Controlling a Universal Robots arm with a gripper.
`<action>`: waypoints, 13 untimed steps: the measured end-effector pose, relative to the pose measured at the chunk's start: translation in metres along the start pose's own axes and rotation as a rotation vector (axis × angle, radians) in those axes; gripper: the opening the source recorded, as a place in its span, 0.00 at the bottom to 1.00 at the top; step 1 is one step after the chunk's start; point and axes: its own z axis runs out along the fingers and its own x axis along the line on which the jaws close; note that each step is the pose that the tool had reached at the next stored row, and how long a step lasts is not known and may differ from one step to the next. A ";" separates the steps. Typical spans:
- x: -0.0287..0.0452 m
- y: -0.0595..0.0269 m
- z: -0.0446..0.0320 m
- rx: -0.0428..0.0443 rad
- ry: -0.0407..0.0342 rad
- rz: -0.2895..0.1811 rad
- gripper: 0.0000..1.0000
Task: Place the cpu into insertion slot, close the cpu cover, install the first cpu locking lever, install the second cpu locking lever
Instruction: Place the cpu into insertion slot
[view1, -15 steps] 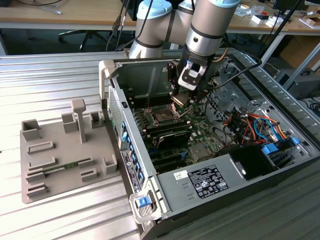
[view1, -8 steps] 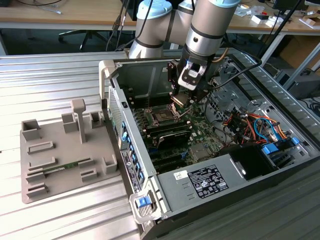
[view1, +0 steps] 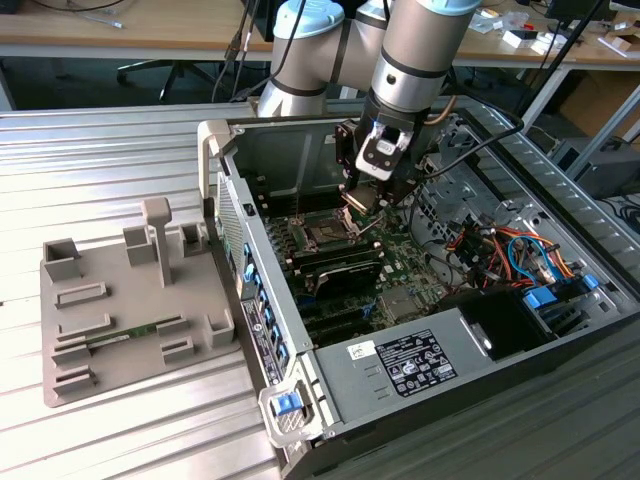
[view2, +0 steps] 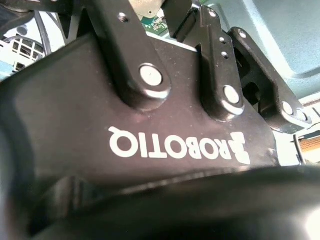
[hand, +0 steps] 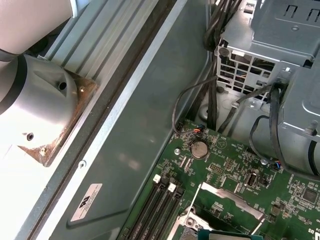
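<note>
The cpu (view1: 357, 196) is held clamped between the jaws of the gripper (view1: 360, 200), tilted, just above the insertion slot (view1: 325, 237) and towards the exterior view's right of it. It is not yet seated, and the slot's dark centre is left bare. In the second wrist view a silvery corner with a green edge is glimpsed between the finger links. The first wrist view gives instead the green board (hand: 235, 165) and the memory slots (hand: 160, 200).

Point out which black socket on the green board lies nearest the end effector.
The square insertion slot, silver-rimmed with a dark centre, right by the end effector holding the cpu. The long memory slots lie farther off.
</note>
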 end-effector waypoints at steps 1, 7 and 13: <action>0.0000 0.0000 0.0000 -0.0001 0.0000 0.001 0.55; 0.0000 0.0000 0.0001 0.0000 -0.0003 0.006 0.55; 0.0000 0.0000 0.0001 0.0000 -0.0006 0.010 0.55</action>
